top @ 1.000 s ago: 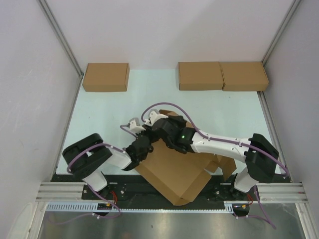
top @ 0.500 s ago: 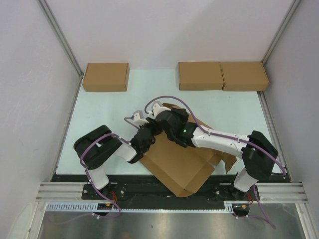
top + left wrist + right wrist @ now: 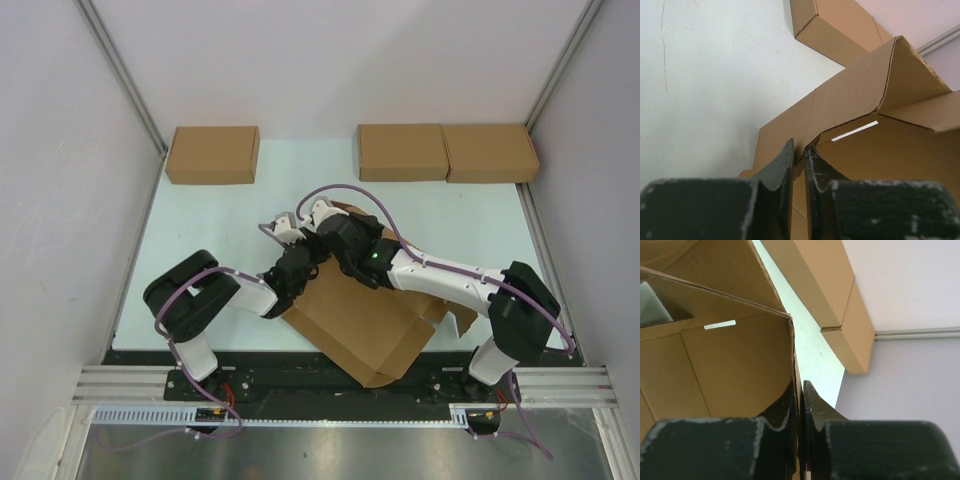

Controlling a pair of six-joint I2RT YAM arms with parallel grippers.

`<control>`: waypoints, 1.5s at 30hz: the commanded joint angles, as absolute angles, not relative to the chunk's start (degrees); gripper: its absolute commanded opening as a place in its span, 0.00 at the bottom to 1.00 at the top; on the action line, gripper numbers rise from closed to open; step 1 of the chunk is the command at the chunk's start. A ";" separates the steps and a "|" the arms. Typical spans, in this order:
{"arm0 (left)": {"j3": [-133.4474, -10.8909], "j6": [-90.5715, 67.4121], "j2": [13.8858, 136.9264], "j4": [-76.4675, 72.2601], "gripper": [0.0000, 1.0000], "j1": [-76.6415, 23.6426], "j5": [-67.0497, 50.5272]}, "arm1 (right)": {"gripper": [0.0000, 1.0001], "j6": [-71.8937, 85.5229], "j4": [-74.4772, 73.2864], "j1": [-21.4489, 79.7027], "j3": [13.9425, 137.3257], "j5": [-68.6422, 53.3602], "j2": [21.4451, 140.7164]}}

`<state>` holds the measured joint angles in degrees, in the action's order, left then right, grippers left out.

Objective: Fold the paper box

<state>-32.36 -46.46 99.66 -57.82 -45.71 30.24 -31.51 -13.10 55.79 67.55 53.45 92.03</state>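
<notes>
Progress showed: the paper box (image 3: 365, 330), skewed on the desk (image 3: 200, 230) between the arms, had slid back from the near edge, walls rising, left hand (image 3: 797, 160) and right hand (image 3: 801, 400) each pinched nearly closed on a wall.

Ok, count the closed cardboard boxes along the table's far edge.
3. The left box sits alone at far left; the middle box and right box sit edge to edge at far right. None appears hidden.

paper box (image 3: 360, 320) skewed, near edge | left arm (image 3: 245, 292), right arm (image 3: 450, 280) over it | three boxes (image 3: 402, 152) beyond
</notes>
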 commanded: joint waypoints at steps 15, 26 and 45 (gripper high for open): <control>-29.62 -41.65 93.95 -63.11 0.31 -44.30 25.14 | 0.00 -27.42 -11.34 53.09 70.14 56.69 90.44; -28.57 -42.54 91.59 -61.19 0.39 -44.04 23.55 | 0.00 -23.91 -14.14 49.76 70.14 49.33 88.34; -24.26 -45.79 87.89 -56.51 0.25 -42.80 14.34 | 0.00 -20.04 -21.18 43.86 71.19 35.95 83.85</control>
